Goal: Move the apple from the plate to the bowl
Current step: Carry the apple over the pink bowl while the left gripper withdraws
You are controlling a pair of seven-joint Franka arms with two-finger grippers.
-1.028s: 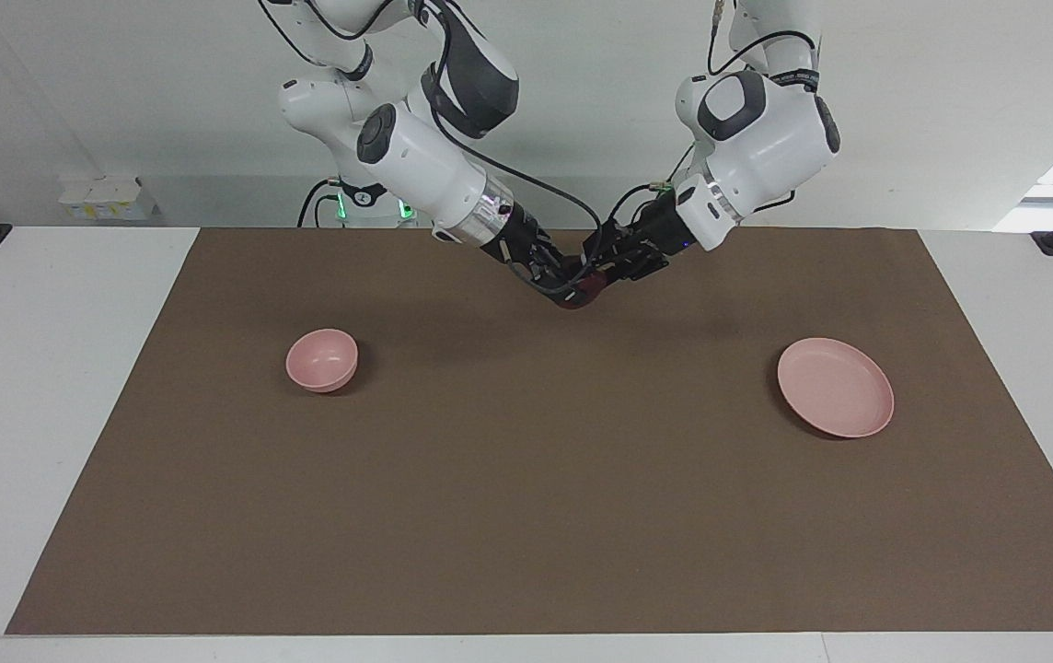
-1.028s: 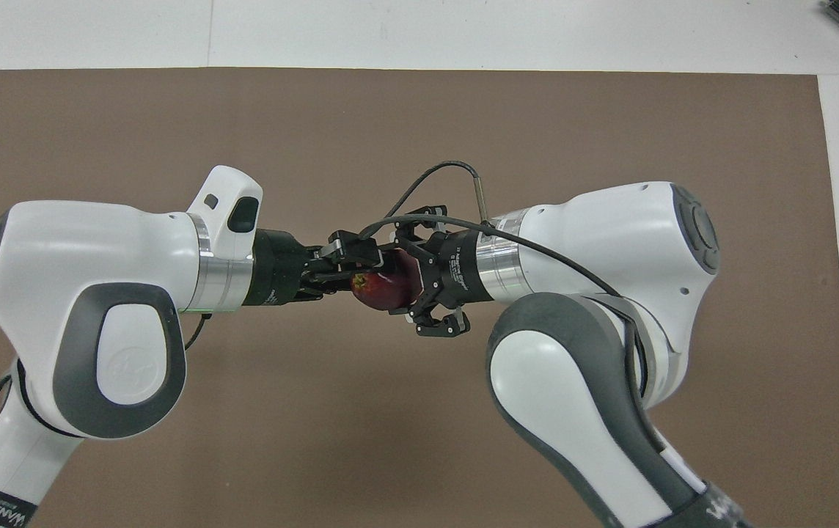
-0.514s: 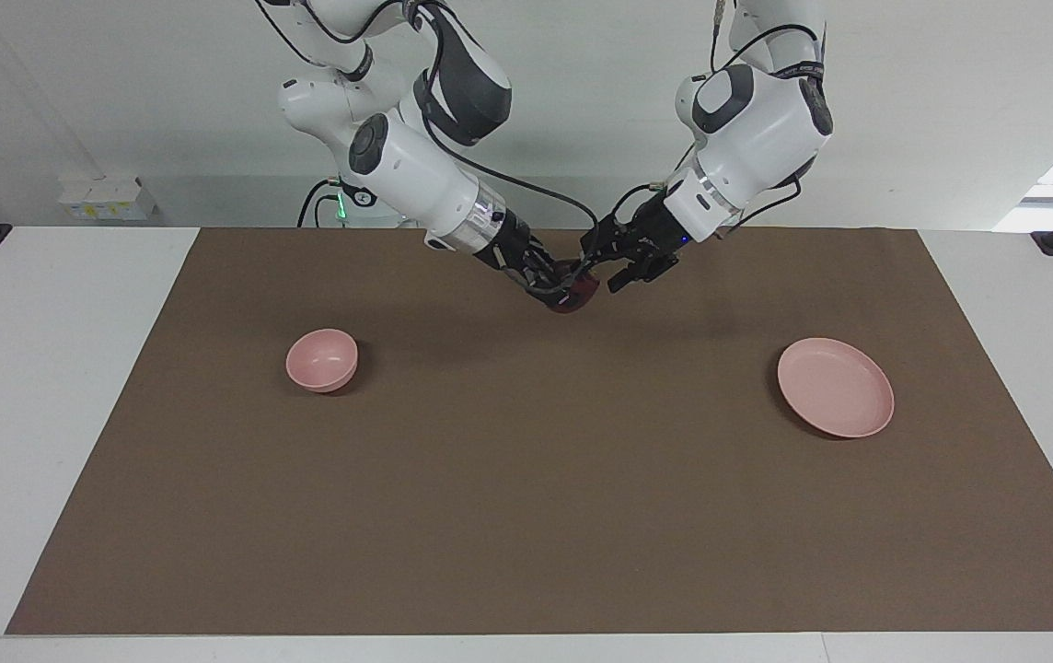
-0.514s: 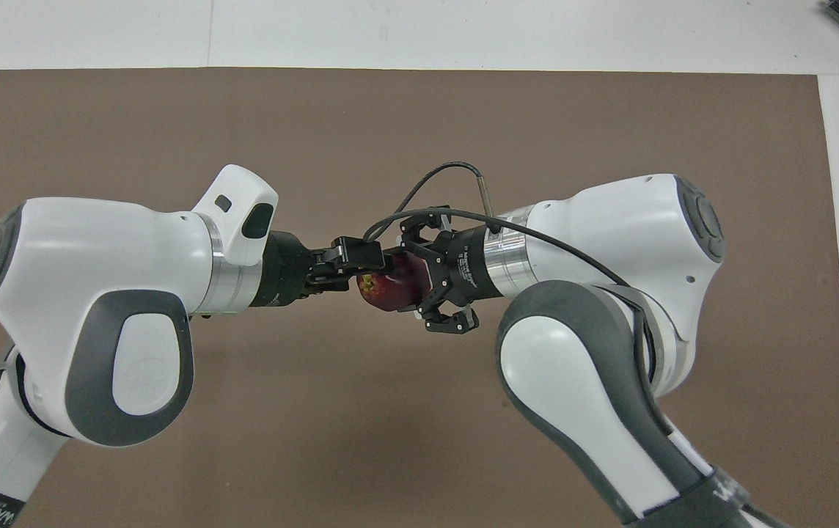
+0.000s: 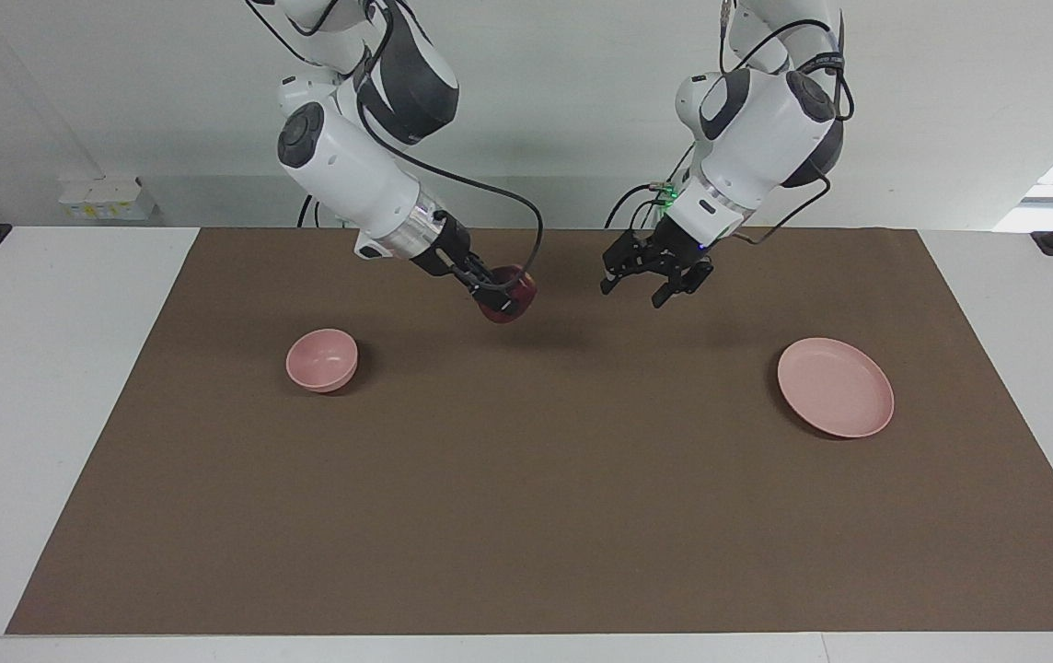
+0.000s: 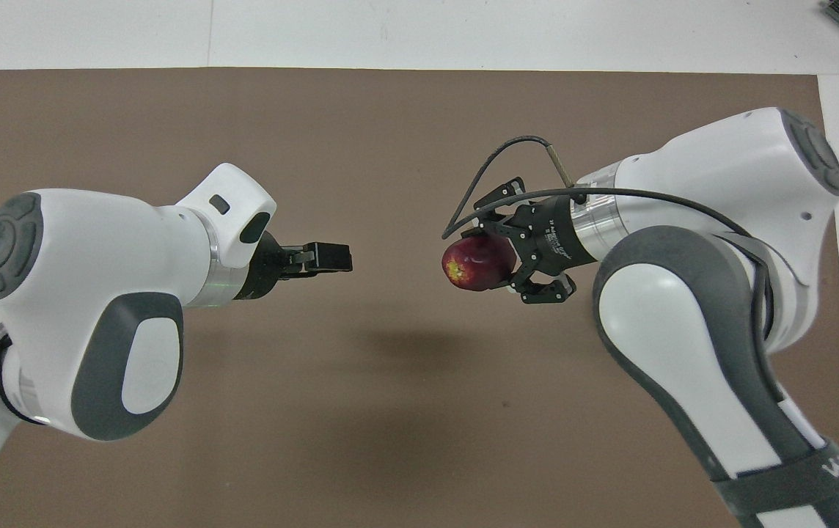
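Now apart: right gripper (image 5: 506, 299) grasping apple (image 5: 510, 304), left gripper (image 5: 653, 287) released, withdrawn.

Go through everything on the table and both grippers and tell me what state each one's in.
apple: held in the air, off the plate
right gripper: shut on the apple, over the mat's middle
left gripper: open, empty, over the mat
plate: empty, flat on the mat
bowl: upright, empty

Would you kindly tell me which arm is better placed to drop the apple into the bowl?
Right: the right tool holds the apple toward the bowl; the left tool hangs open nearer the plate.
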